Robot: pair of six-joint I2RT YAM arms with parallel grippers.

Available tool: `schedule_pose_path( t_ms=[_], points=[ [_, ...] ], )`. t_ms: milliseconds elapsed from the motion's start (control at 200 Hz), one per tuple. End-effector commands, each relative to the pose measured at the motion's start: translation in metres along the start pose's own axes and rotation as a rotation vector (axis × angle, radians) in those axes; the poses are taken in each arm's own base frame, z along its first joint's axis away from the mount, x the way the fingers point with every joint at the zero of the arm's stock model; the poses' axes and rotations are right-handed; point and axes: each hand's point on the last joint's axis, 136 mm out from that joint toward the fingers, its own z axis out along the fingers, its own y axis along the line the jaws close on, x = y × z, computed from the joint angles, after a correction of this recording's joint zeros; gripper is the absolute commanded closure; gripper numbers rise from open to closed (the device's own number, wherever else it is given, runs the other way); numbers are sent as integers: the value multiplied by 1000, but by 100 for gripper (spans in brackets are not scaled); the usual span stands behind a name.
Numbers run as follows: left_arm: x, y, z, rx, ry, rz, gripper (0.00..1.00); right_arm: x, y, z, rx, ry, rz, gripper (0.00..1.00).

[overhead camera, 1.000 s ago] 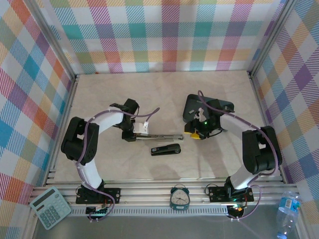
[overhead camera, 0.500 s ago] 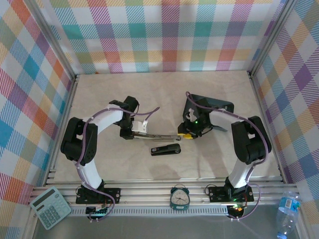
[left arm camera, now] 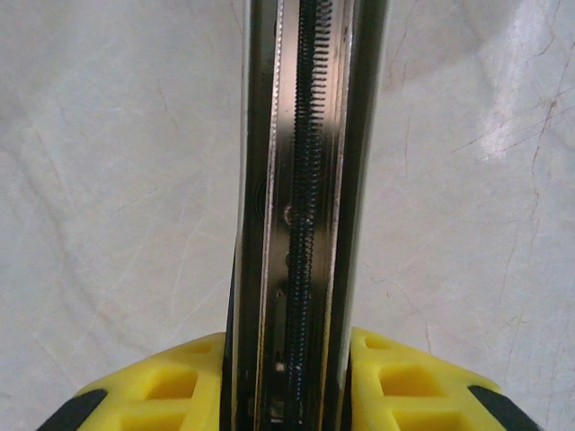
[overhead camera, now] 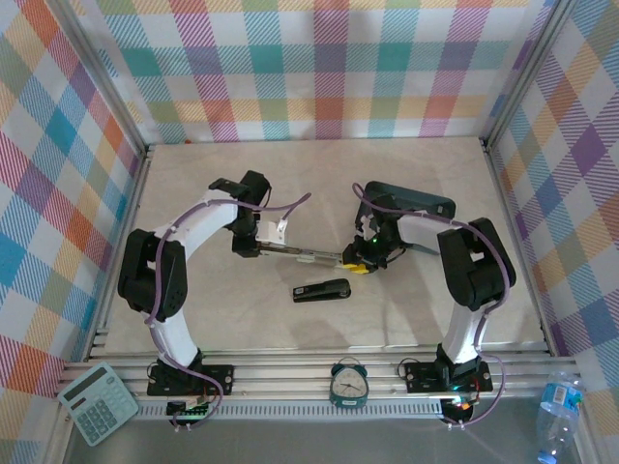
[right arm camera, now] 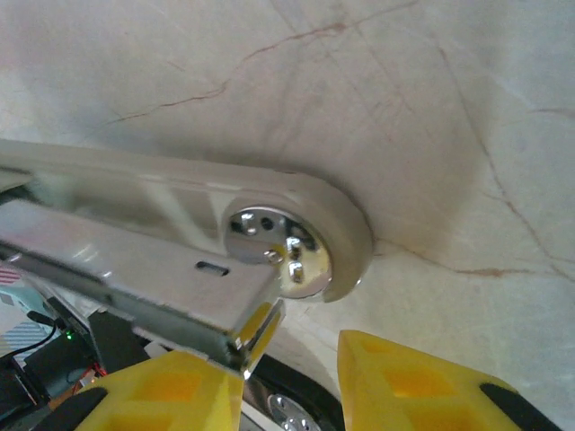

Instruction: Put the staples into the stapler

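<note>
1. My left gripper (left arm camera: 287, 359) stays clenched on the rear of the opened stapler (overhead camera: 305, 256), held between my arms. The channel faces up. The stretch my left wrist camera sees holds only the spring (left arm camera: 305, 180).
2. Over the last second my right gripper (right arm camera: 292, 355) has left the tray (overhead camera: 411, 201) and swung to the stapler's front end. My left arm has angled the stapler to meet it.
3. My right fingers have been narrowing but stand apart. One finger touches the tip of the metal rail.
4. I cannot tell where the staples are. None are clear between my right fingers, and the tray's contents are too small to make out.
5. I judge this as the start of loading. If I carry staples, they go into the channel next; if not, it means another trip to the tray.
6. A black stapler (overhead camera: 321, 290) lies nearer my bases.
</note>
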Motion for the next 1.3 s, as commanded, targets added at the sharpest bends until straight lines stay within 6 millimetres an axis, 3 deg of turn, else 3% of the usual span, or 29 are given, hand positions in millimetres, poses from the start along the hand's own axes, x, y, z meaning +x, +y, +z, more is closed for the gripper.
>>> schedule_pose_path(
  t_ms=[0, 70, 155, 450, 680, 1295],
  points=[
    [-7, -10, -11, 39, 12, 35, 72, -5, -2, 4, 12, -4, 1, 68],
    [-5, -10, -8, 48, 45, 46, 72, -4, 4, 2, -16, -11, -16, 68],
    [0, -10, -4, 56, 73, 47, 72, -5, 13, -6, -41, -32, -38, 58],
    [10, -14, 3, 56, 127, 60, 72, -13, 26, -24, -50, -79, -75, 60],
    [12, -13, 2, 45, 135, 61, 71, -25, 27, -14, -69, -68, -59, 63],
    [4, 0, 3, 40, 123, -6, 71, -7, 14, 4, -45, -7, -32, 66]
  ],
)
